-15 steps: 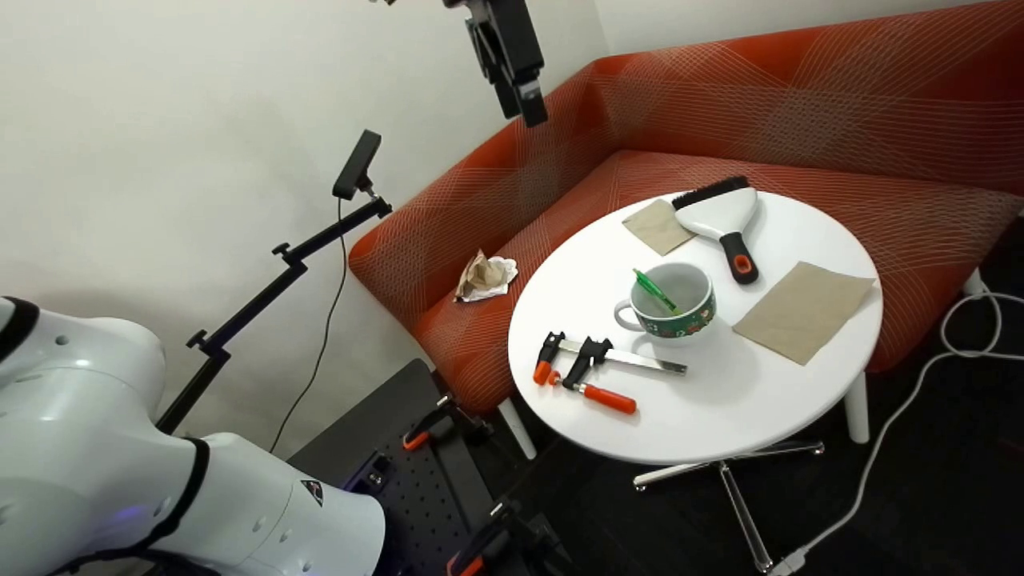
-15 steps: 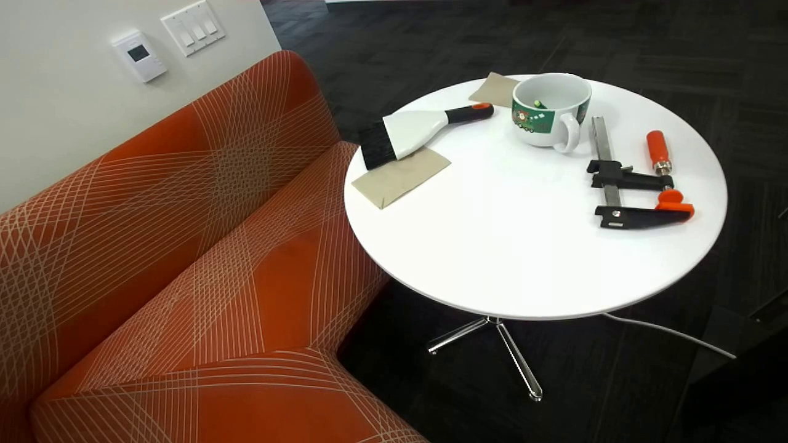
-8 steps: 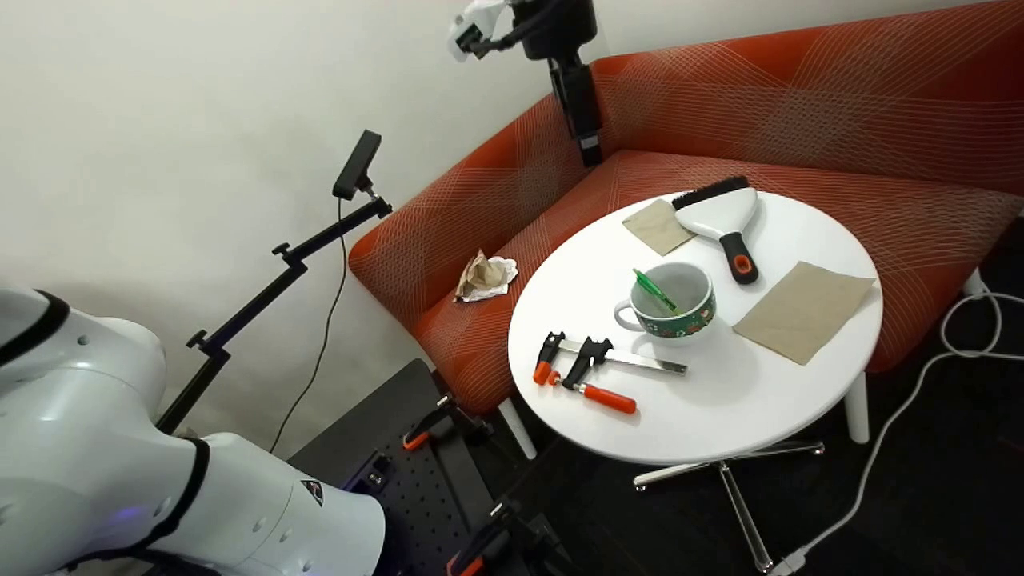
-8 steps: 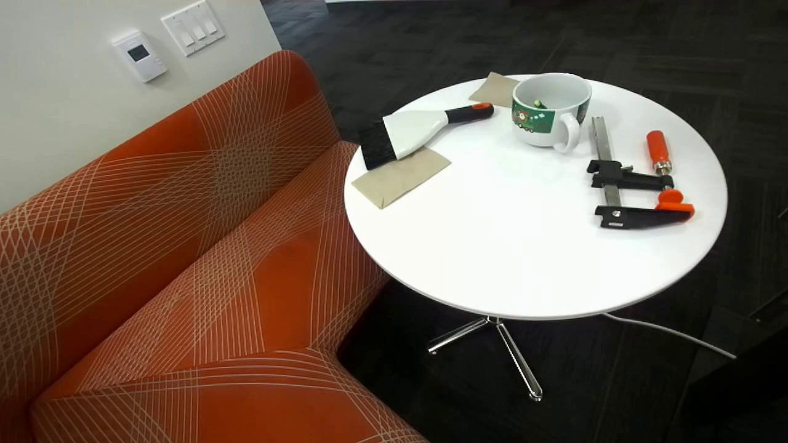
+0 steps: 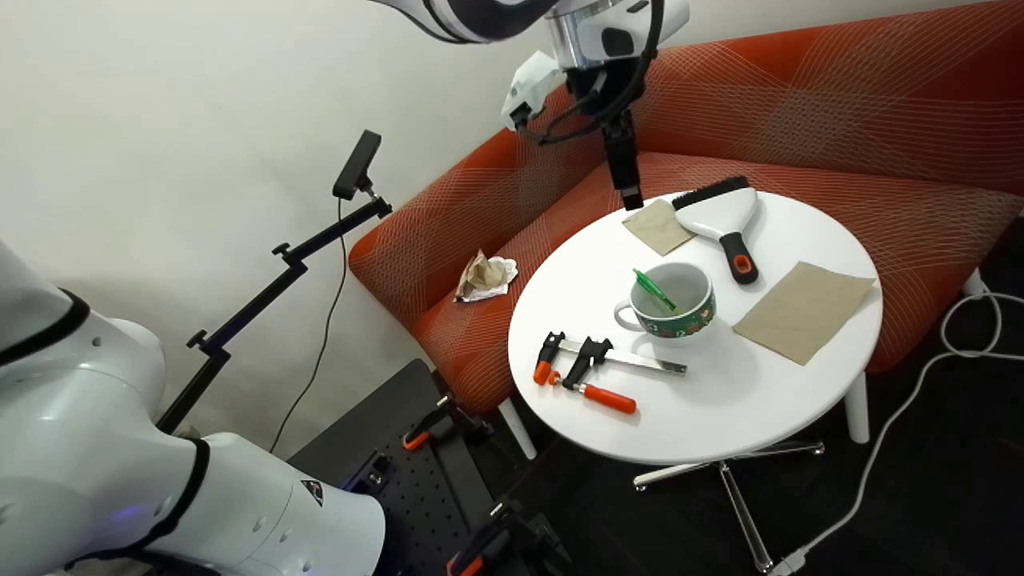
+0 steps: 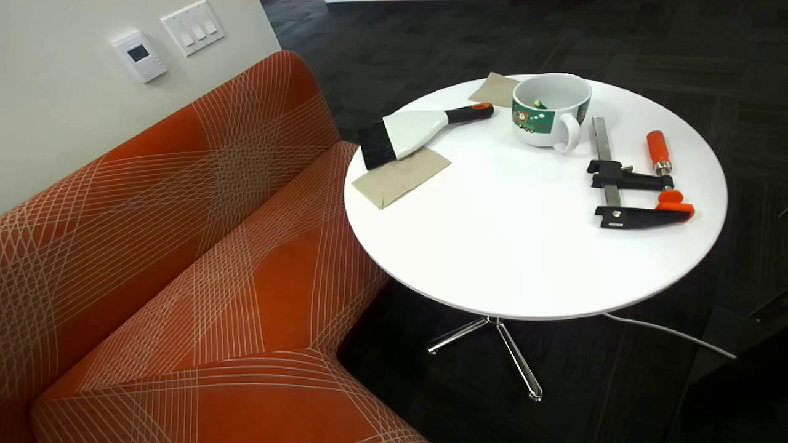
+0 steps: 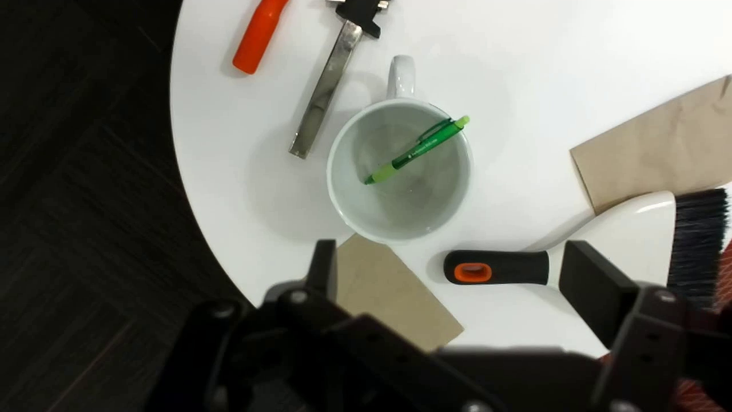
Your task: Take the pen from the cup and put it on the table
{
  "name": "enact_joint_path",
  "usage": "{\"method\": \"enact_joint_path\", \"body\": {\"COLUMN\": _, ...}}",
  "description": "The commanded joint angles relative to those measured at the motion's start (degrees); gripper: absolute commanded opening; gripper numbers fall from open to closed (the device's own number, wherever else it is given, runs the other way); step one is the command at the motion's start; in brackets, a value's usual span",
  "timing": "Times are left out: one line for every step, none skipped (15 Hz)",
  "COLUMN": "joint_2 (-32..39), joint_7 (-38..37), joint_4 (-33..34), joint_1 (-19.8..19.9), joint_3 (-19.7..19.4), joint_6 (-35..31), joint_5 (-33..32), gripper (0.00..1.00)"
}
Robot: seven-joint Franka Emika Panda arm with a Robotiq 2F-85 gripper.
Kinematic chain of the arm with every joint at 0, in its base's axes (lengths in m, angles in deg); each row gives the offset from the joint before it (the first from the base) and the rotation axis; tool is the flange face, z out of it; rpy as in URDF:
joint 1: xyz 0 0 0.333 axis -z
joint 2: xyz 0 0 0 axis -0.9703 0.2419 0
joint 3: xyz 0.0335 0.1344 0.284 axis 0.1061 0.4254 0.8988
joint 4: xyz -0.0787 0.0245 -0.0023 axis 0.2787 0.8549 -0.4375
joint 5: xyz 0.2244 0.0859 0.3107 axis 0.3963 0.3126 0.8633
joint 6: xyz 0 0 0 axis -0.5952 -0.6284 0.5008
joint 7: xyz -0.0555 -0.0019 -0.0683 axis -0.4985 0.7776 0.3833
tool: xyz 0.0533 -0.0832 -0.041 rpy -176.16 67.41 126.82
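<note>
The slim green pen point(image 7: 423, 147) leans inside the cup, its light-green top end past the rim, in the wrist view. The wide whitish cup point(image 7: 409, 220) with a green printed band stands upright on the round white table point(image 7: 514, 68). Pen point(image 5: 656, 292), cup point(image 5: 680, 325) and table point(image 5: 744, 424) also show in an exterior view; only the pen's tip point(image 6: 538, 104) shows in an exterior view. My gripper point(image 7: 452, 260) is open and empty, its fingers wide apart, above the table. In an exterior view my gripper point(image 5: 632, 200) hangs beyond the cup, near the table's far edge.
A clamp with a red handle point(image 5: 608, 398) lies beside the cup on its handle side. A white brush with a black handle point(image 7: 503, 267) lies on the table. Tan paper squares point(image 5: 804, 312) lie near the cup and under the brush. A red-orange sofa point(image 5: 768, 104) borders the table.
In an exterior view my gripper has moved right and down toward the table, and more of the arm has come into view. The pen, cup and other objects have not moved.
</note>
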State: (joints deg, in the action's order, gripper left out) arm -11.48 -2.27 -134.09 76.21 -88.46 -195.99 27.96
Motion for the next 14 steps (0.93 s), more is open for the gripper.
{"method": "enact_joint_path", "body": {"joint_2": 0.29, "joint_7": -0.25, "joint_4": -0.06, "joint_1": -0.67, "joint_3": -0.71, "joint_6": -0.1, "joint_5": 0.22, "gripper": 1.0}}
{"method": "enact_joint_path", "body": {"joint_2": 0.37, "joint_7": -0.34, "joint_4": -0.08, "joint_1": -0.68, "joint_3": -0.72, "joint_6": -0.1, "joint_5": 0.22, "gripper": 1.0}}
{"method": "enact_joint_path", "body": {"joint_2": 0.36, "joint_7": -0.34, "joint_4": -0.07, "joint_1": -0.68, "joint_3": -0.73, "joint_6": -0.11, "joint_5": 0.22, "gripper": 1.0}}
{"method": "enact_joint_path", "body": {"joint_2": 0.36, "joint_7": -0.34, "joint_4": -0.07, "joint_1": -0.68, "joint_3": -0.74, "joint_6": -0.11, "joint_5": 0.22, "gripper": 1.0}}
{"method": "enact_joint_path", "body": {"joint_2": 0.36, "joint_7": -0.34, "joint_4": -0.07, "joint_1": -0.68, "joint_3": -0.74, "joint_6": -0.11, "joint_5": 0.22, "gripper": 1.0}}
{"method": "enact_joint_path", "body": {"joint_2": 0.86, "joint_7": -1.06, "joint_4": 0.46, "joint_1": -0.52, "joint_3": -0.77, "joint_6": 0.21, "joint_5": 1.04, "gripper": 1.0}}
{"method": "enact_joint_path", "body": {"joint_2": 1.78, "joint_7": -1.87, "joint_4": 1.07, "joint_1": -0.35, "joint_3": -0.77, "joint_6": 0.78, "joint_5": 2.13, "gripper": 1.0}}
{"method": "enact_joint_path", "body": {"joint_2": 2.43, "joint_7": -1.55, "joint_4": 1.27, "joint_1": -0.08, "joint_3": -0.65, "joint_6": 1.01, "joint_5": 3.57, "gripper": 1.0}}
{"method": "enact_joint_path", "body": {"joint_2": 3.32, "joint_7": -1.87, "joint_4": 1.42, "joint_1": 0.07, "joint_3": -0.73, "joint_6": 1.04, "joint_5": 4.8, "gripper": 1.0}}
{"method": "enact_joint_path", "body": {"joint_2": 4.11, "joint_7": -2.26, "joint_4": 1.5, "joint_1": 0.13, "joint_3": -0.85, "joint_6": 1.25, "joint_5": 6.03, "gripper": 1.0}}
{"method": "enact_joint_path", "body": {"joint_2": 5.14, "joint_7": -2.63, "joint_4": 1.5, "joint_1": 0.2, "joint_3": -1.02, "joint_6": 0.99, "joint_5": 7.27, "gripper": 1.0}}
{"method": "enact_joint_path", "body": {"joint_2": 6.02, "joint_7": -2.72, "joint_4": 1.49, "joint_1": 0.27, "joint_3": -1.13, "joint_6": 0.82, "joint_5": 8.56, "gripper": 1.0}}
{"method": "enact_joint_path", "body": {"joint_2": 7.03, "joint_7": -3.13, "joint_4": 1.51, "joint_1": 0.32, "joint_3": -1.34, "joint_6": 0.69, "joint_5": 9.55, "gripper": 1.0}}
{"method": "enact_joint_path", "body": {"joint_2": 7.96, "joint_7": -3.23, "joint_4": 1.61, "joint_1": 0.45, "joint_3": -1.42, "joint_6": 0.64, "joint_5": 10.72, "gripper": 1.0}}
